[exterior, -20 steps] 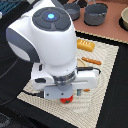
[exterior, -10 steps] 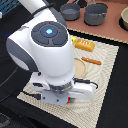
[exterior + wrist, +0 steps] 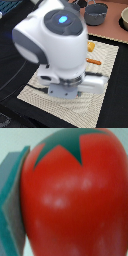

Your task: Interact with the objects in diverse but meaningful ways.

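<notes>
Red round fruit (image 3: 75, 198) filling wrist view, green star top

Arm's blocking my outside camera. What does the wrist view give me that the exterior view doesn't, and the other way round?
Only the wrist view shows the red fruit with its green star top, filling the frame, and a teal-grey slab beside it. Only the exterior view shows the arm over the pale mat, a grey pot behind, and orange-handled cutlery. I can match nothing between them; the gripper shows in the exterior view.
</notes>
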